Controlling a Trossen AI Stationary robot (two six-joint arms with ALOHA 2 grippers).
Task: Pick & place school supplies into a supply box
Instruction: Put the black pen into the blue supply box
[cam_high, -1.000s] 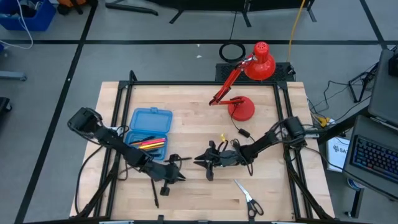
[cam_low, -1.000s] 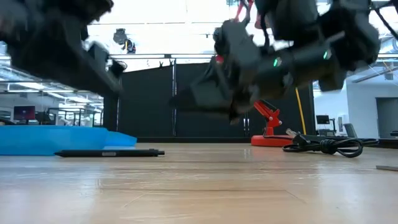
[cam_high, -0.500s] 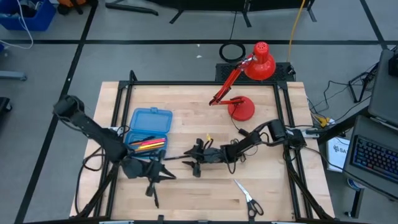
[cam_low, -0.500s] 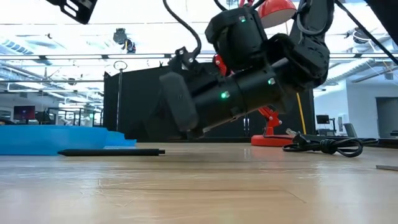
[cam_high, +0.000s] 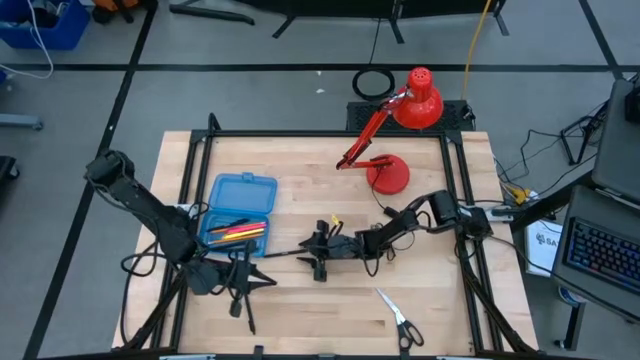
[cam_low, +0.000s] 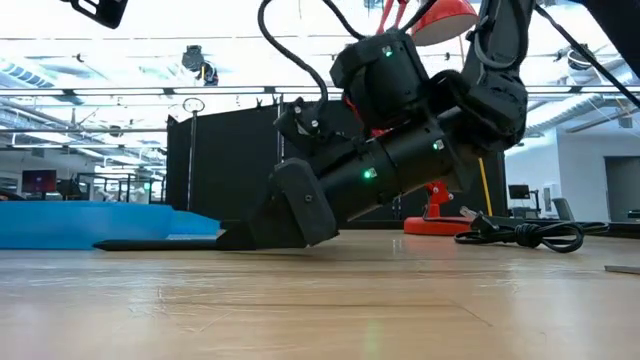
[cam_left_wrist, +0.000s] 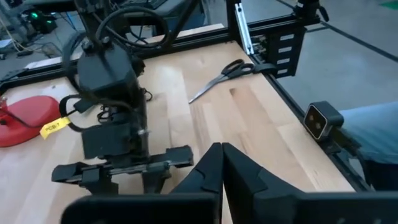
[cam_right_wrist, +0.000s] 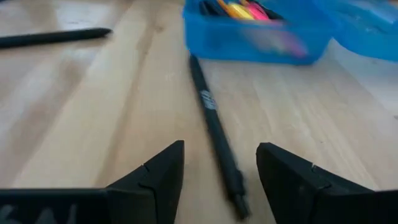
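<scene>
A black pen (cam_right_wrist: 211, 118) lies flat on the wood just to the right of the blue supply box (cam_high: 240, 208), whose tray holds orange, pink and yellow pens. My right gripper (cam_right_wrist: 221, 146) is open and low over the table, one finger on either side of the pen's near end without touching it. In the high view the right gripper (cam_high: 305, 254) points toward the table's left. My left gripper (cam_high: 262, 280) is shut on nothing, raised near the table's front left. A second black pen (cam_high: 248, 318) lies near the front edge, and scissors (cam_high: 400, 318) lie at the front right.
A red desk lamp (cam_high: 390, 172) stands at the back right, with its coiled black cable (cam_low: 525, 236) behind my right gripper. The box's open lid (cam_high: 243, 190) lies on the far side of its tray. Bare wood lies between the two arms and the near edge.
My left gripper has risen out of the low view and drawn back toward the table's left edge. My right gripper has gone down and toward the table's left, coming low over the black pen beside the box. The pen has stayed where it was.
</scene>
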